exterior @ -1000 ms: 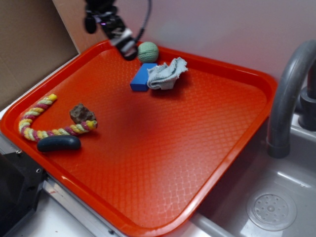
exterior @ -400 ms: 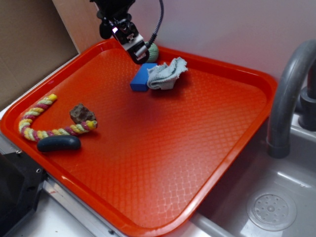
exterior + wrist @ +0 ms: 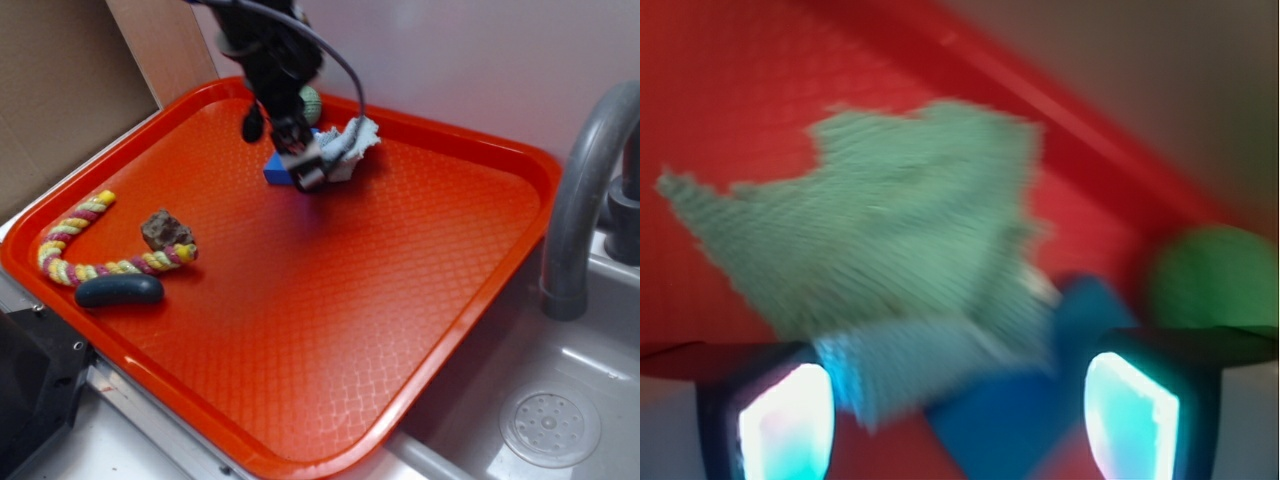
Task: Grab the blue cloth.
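Observation:
The blue cloth (image 3: 352,140) lies crumpled near the far edge of the red tray (image 3: 300,320), draped partly over a bright blue block (image 3: 274,171). A pale green ball (image 3: 312,98) sits just behind them. My gripper (image 3: 282,150) hangs low over the block and the cloth's left end, open. In the wrist view, the blue cloth (image 3: 890,250) fills the middle and its lower edge reaches between my two lit fingertips (image 3: 785,420), with the blue block (image 3: 1040,425) under it and the green ball (image 3: 1215,275) at the right. Nothing is gripped.
A yellow-and-pink rope toy (image 3: 75,245), a brown rock (image 3: 165,230) and a dark oblong piece (image 3: 118,290) lie at the tray's left. A grey faucet (image 3: 585,200) and sink (image 3: 550,425) stand to the right. Cardboard (image 3: 60,90) lines the left wall.
My gripper has dropped from above the tray's far rim down and to the right, over the blue block and the cloth's left end. The objects have not moved.

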You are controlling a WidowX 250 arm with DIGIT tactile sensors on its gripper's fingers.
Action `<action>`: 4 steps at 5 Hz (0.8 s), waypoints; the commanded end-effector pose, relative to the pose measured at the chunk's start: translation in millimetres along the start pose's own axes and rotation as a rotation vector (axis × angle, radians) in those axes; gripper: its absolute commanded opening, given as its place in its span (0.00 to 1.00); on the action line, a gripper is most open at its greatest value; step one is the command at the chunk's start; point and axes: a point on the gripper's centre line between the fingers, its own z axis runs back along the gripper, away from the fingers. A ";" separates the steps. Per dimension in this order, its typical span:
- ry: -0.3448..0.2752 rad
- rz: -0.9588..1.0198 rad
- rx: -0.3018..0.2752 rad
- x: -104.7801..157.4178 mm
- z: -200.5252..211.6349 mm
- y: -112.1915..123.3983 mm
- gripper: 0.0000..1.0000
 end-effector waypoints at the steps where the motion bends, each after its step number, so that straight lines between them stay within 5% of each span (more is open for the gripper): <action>1: -0.070 -0.068 -0.018 9.1 19.2 -18.3 1.00; 4: 0.023 0.024 0.050 48.3 -17.7 -2.8 1.00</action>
